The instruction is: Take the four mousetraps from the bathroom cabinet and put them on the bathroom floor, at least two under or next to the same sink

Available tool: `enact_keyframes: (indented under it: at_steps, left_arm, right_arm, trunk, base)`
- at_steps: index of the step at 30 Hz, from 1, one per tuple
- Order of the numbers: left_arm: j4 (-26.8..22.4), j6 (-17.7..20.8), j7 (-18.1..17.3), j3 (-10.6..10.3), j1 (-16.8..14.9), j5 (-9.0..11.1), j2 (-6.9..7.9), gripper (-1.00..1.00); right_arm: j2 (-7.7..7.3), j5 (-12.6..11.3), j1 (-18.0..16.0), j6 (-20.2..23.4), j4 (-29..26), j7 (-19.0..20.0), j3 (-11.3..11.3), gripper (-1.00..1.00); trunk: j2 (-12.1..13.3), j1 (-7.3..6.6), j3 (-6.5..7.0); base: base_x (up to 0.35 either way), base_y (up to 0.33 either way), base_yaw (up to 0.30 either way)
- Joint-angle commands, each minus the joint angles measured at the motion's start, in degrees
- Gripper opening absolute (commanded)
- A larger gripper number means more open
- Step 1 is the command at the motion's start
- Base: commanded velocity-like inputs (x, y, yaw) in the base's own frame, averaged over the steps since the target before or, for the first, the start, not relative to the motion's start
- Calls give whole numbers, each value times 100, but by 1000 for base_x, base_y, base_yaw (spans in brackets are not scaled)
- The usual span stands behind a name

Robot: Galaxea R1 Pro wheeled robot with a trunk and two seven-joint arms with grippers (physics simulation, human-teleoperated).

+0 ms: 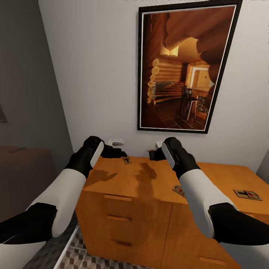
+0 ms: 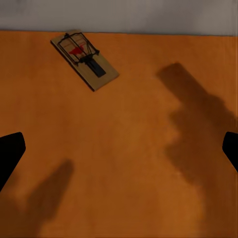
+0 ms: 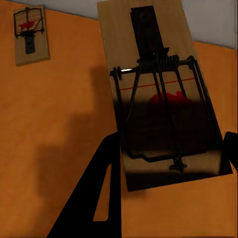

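A: Your right claw (image 3: 171,153) is closed on a mousetrap (image 3: 158,94) — wrist view has the board big between the fingers, wire and red mark facing camera, lifted clear of the cabinet (image 1: 149,179) top. Probably pinched by its near end so the wire side stays untouched.

B: And your left claw (image 2: 119,148)?

A: Open, holding nothing; both dark tips sit wide apart over bare orange wood. A second trap (image 2: 84,59) lies flat at the far edge by the wall, beyond the tips.

B: What does the head view add?

A: Two more traps on the desk top: one (image 1: 179,191) half hidden by your right forearm, one (image 1: 247,194) far right. Patterned bathroom floor (image 1: 93,261) shows below the drawers. The held trap is hard to make out there; the right wrist gives it
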Motion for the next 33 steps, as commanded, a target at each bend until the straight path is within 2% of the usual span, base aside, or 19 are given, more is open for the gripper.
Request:
enact_keyframes:
  at_steps: [1,9,21,25,28,29,30,31,32,33]
  left_arm:
    - [-6,27,36,-9,-4,56,4,100]
    - [-6,24,32,-7,-4,55,10,100]
    - [27,15,59,-6,-4,72,7,100]
    - [93,-11,169,12,-4,65,-41,100]
    - [139,-24,578,65,-4,70,-146,100]
    - [149,-29,940,97,-4,81,-222,100]
    - [151,-33,1153,111,-4,90,-259,100]
    - [149,-41,1592,131,-4,132,-323,100]
    - [147,-47,1805,138,-4,173,-348,100]
    - [145,-67,2184,148,-4,307,-374,100]
  right_arm:
    - [-31,-38,-5,20,-2,-16,11,-100]
    - [-262,-38,-5,20,1,-25,15,-100]
    - [-266,-38,-5,20,-5,-28,23,-100]
    - [-247,-43,-5,20,-6,-26,27,-100]
    - [-239,-45,-5,20,-10,-28,30,-100]
    - [-237,-45,-5,20,-15,-29,31,-100]
    - [-236,-46,-5,20,-17,-30,31,-100]
    - [-235,-46,-5,20,-20,-32,32,-100]
    - [-235,-46,-5,20,-21,-32,32,-100]
    - [-234,-46,-5,20,-25,-33,32,-100]
  trunk:
    - [-4,0,-3]
    - [-4,0,20]
    - [-4,0,23]
    - [-4,0,23]
    - [-4,0,23]
    - [-4,0,23]
    - [-4,0,23]
    - [-4,0,23]
    - [-4,0,23]
    - [-4,0,23]
  base:
    - [0,0,-111]
    - [0,0,-113]
    - [0,0,-9]
    - [0,0,0]
    - [0,0,0]
    - [0,0,0]
    - [0,0,0]
    - [0,0,0]
    - [0,0,0]
    - [0,0,0]
